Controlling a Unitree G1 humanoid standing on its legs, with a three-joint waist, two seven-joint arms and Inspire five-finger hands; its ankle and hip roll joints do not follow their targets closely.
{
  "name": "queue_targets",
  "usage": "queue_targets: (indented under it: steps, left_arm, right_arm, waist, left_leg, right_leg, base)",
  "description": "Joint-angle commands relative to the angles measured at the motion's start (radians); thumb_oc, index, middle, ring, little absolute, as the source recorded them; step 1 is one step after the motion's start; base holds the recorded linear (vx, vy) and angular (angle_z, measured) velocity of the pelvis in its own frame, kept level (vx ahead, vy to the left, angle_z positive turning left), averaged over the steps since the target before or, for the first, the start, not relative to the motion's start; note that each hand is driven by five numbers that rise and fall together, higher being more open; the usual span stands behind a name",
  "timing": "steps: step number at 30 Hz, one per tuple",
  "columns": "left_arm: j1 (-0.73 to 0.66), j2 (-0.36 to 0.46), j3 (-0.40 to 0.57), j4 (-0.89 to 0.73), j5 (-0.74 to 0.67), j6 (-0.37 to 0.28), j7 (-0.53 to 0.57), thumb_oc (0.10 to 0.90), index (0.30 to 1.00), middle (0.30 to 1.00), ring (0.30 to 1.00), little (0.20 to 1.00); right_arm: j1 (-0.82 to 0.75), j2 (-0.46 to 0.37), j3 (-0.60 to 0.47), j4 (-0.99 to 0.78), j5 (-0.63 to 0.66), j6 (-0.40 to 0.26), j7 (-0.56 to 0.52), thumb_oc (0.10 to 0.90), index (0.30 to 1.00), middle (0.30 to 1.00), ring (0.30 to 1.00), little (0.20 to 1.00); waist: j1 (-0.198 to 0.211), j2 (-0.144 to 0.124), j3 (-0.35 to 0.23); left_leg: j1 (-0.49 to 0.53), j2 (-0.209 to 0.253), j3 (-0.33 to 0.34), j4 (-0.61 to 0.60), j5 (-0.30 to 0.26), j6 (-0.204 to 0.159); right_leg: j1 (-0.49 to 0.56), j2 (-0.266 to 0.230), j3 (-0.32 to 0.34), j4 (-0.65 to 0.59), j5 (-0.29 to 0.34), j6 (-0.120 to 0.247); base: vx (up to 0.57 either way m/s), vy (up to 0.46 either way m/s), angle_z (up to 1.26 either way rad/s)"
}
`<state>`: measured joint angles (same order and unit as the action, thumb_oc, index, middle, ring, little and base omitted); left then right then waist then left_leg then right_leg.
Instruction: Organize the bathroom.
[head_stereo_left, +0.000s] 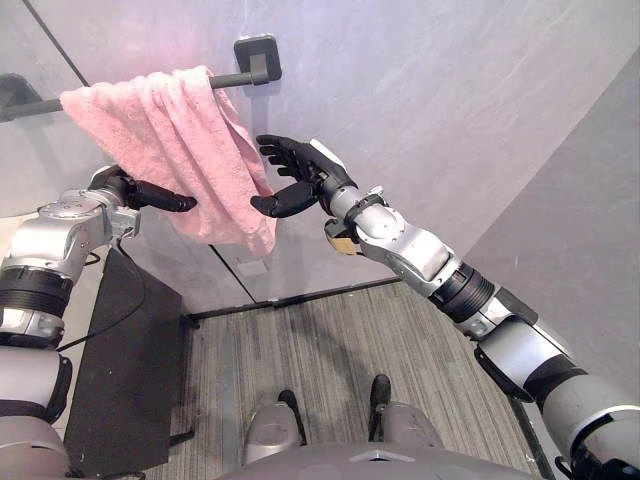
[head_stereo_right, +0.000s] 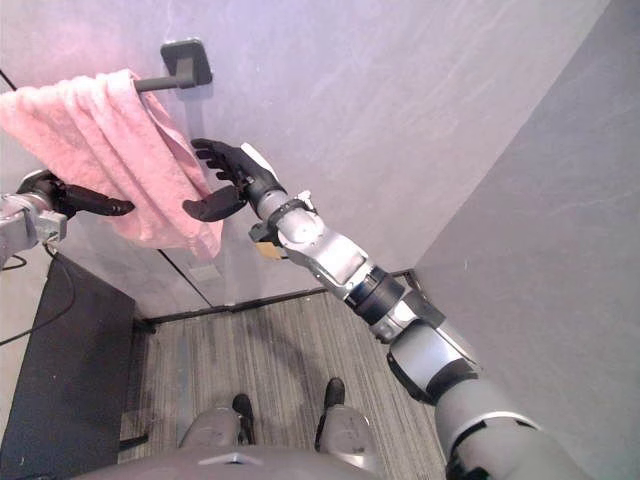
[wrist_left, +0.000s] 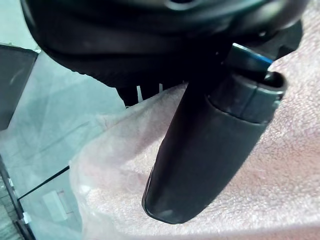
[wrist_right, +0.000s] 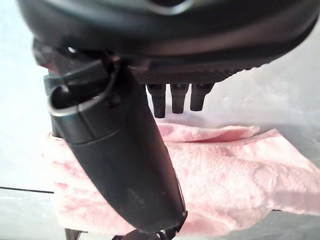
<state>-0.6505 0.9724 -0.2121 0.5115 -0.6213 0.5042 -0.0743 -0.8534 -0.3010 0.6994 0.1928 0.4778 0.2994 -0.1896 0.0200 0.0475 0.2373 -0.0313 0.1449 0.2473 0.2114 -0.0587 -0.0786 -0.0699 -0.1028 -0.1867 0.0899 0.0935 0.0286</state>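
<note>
1. You are looking at a pink towel (head_stereo_left: 175, 140) that is hanging over a dark towel bar (head_stereo_left: 130, 92) on the grey wall (head_stereo_left: 430, 90), draping down in bunched folds with its lower edge sagging lower toward the right.
2. The bar's left stretch is running out of the right eye view, and the towel is covering its middle, so you are seeing only the right end where it is meeting a square dark wall mount (head_stereo_left: 258, 56).
3. Your left hand (head_stereo_left: 140, 192) is reaching in from the left at the towel's lower left part, with one dark finger pointing straight across the front of the cloth; in the left wrist view the thumb (wrist_left: 200, 160) is lying extended against the pink pile.
4. The rest of that hand's fingers are sitting behind the towel's edge, so you cannot tell whether they are pinching the cloth or not.
5. Your right hand (head_stereo_left: 300, 175) is hovering just beside the towel's right edge, palm turned toward it, fingers spread and relaxed above and the thumb jutting out below; it is gripping nothing.
6. The right arm is stretching up from the lower right, with the wrist cocked toward the wall.
7. Below, a dark cabinet (head_stereo_left: 130, 370) is standing on the striped grey floor (head_stereo_left: 330, 340).
</note>
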Motion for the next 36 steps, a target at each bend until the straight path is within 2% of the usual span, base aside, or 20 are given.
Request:
queue_targets:
  steps: [1, 10, 16, 18, 23, 30, 36]
  left_arm:
    - [-0.12, 0.057, 0.083, 0.03, 0.025, -0.176, 0.082, 0.8, 0.9, 0.9, 0.9, 0.9]
    - [-0.122, 0.036, 0.079, 0.043, 0.009, -0.215, 0.1, 0.8, 0.9, 0.9, 0.9, 0.9]
    - [-0.156, 0.023, 0.073, 0.038, -0.037, -0.268, 0.16, 0.8, 0.9, 0.9, 0.9, 0.9]
    - [-0.181, 0.018, 0.063, 0.029, -0.069, -0.288, 0.208, 0.8, 0.9, 0.9, 0.9, 0.9]
    - [-0.22, -0.018, 0.065, -0.029, -0.142, -0.266, 0.296, 0.8, 0.9, 0.9, 0.9, 0.9]
    - [-0.231, -0.058, 0.053, -0.067, -0.164, -0.246, 0.322, 0.8, 0.9, 0.9, 0.9, 0.9]
    - [-0.235, -0.074, 0.053, -0.094, -0.161, -0.247, 0.343, 0.8, 0.9, 0.9, 0.9, 0.9]
  right_arm:
    - [-0.12, 0.046, -0.047, -0.043, -0.049, -0.113, -0.027, 0.8, 0.9, 0.9, 0.9, 0.9]
    - [-0.16, 0.029, -0.053, -0.021, -0.093, -0.133, -0.054, 0.8, 0.9, 0.9, 0.9, 0.9]
    - [-0.193, 0.009, -0.063, 0.003, -0.147, -0.168, -0.092, 0.8, 0.9, 0.9, 0.9, 0.9]
    - [-0.206, -0.001, -0.069, 0.018, -0.111, -0.18, -0.099, 0.8, 0.9, 0.9, 0.9, 0.9]
    - [-0.207, -0.011, -0.083, 0.051, -0.026, -0.187, -0.145, 0.8, 0.9, 0.9, 0.9, 0.9]
    - [-0.212, 0.003, -0.092, 0.124, 0.033, -0.22, -0.166, 0.8, 0.9, 0.9, 0.9, 0.9]
    - [-0.216, 0.022, -0.095, 0.159, 0.089, -0.222, -0.127, 0.8, 0.9, 0.9, 0.9, 0.9]
  waist:
    - [-0.002, 0.039, -0.037]
    - [-0.002, 0.036, -0.021]
    - [-0.001, 0.025, -0.016]
    - [-0.001, 0.021, -0.014]
    - [0.004, 0.006, -0.025]
    - [0.012, -0.001, -0.027]
    - [0.02, -0.001, -0.017]
  left_leg:
    - [0.022, 0.001, -0.026, 0.022, -0.035, 0.02]
    - [0.009, -0.001, -0.033, 0.029, -0.034, 0.019]
    - [0.003, -0.001, -0.034, 0.017, -0.025, 0.017]
    - [0.001, 0.001, -0.037, 0.011, -0.02, 0.014]
    - [0.001, 0.007, -0.047, 0.016, -0.022, 0.008]
    - [0.004, 0.011, -0.049, 0.021, -0.022, 0.006]
    - [-0.003, 0.013, -0.052, 0.039, -0.025, 0.002]
  right_leg:
    - [0.004, -0.095, 0.043, 0.075, -0.136, 0.126]
    - [-0.006, -0.094, 0.056, 0.077, -0.132, 0.128]
    - [-0.013, -0.089, 0.061, 0.073, -0.131, 0.128]
    - [-0.016, -0.086, 0.06, 0.077, -0.133, 0.128]
    - [-0.006, -0.081, 0.056, 0.069, -0.137, 0.125]
    - [0.008, -0.08, 0.055, 0.063, -0.136, 0.125]
    - [0.015, -0.086, 0.048, 0.067, -0.135, 0.123]
  base:
    - [0.0, 0.0, 0.0]
    - [0.0, 0.001, 0.0]
    - [0.0, 0.0, 0.0]
    - [0.0, 0.0, 0.0]
    - [0.02, -0.016, 0.03]
    - [0.03, -0.01, 0.03]
    - [0.0, 0.0, 0.0]
